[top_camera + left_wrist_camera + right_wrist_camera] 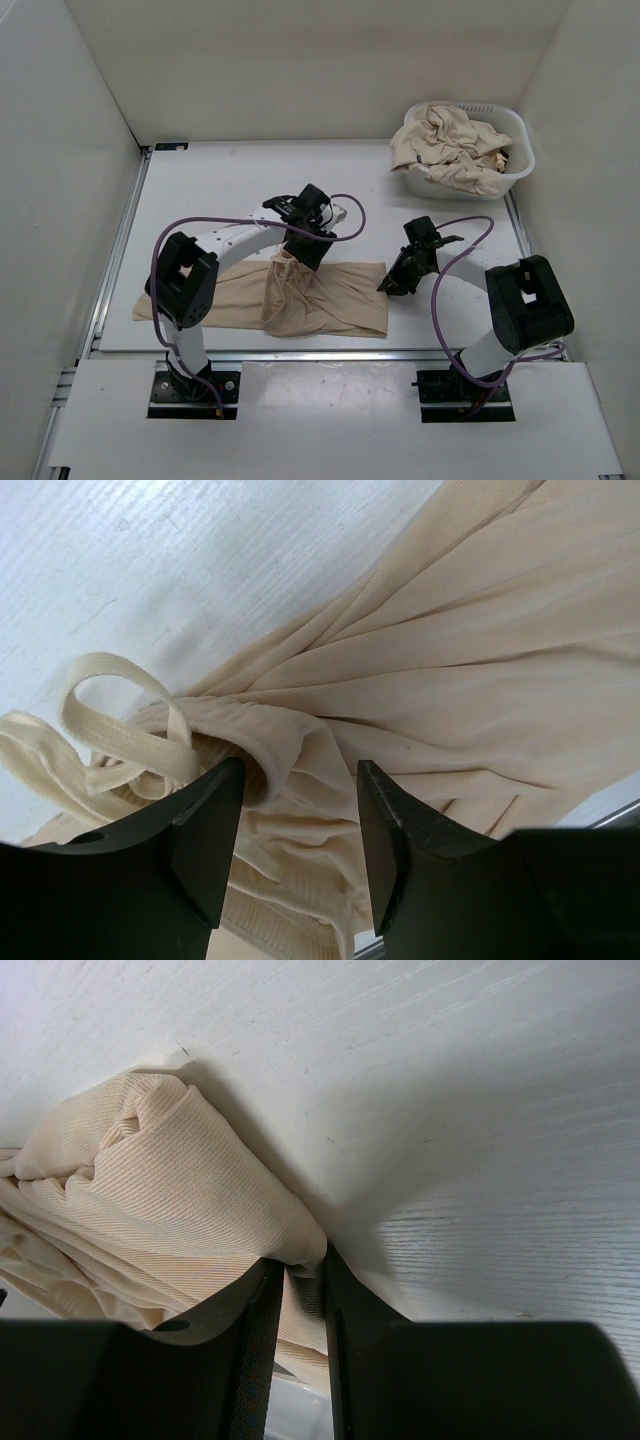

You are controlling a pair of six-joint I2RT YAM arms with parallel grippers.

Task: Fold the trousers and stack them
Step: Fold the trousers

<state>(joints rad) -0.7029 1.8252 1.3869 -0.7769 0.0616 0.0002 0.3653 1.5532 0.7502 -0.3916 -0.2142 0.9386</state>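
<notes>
White walls enclosed a white table [420, 300]. From above, trousers [340, 295] lay at lower centre, a bunch under the open left gripper [292, 252]; the right gripper [388, 285] pinched their right edge. A basket [517, 165], upper right, held more crumpled trousers. Left wrist view: jaws stood half open around gathered cloth [300, 745] beside a drawstring [110, 715]. Right wrist view: jaws clamped narrowly on a fold [300, 1250]. Thin and limp, the fabric would likely sag; grip edges.
</notes>
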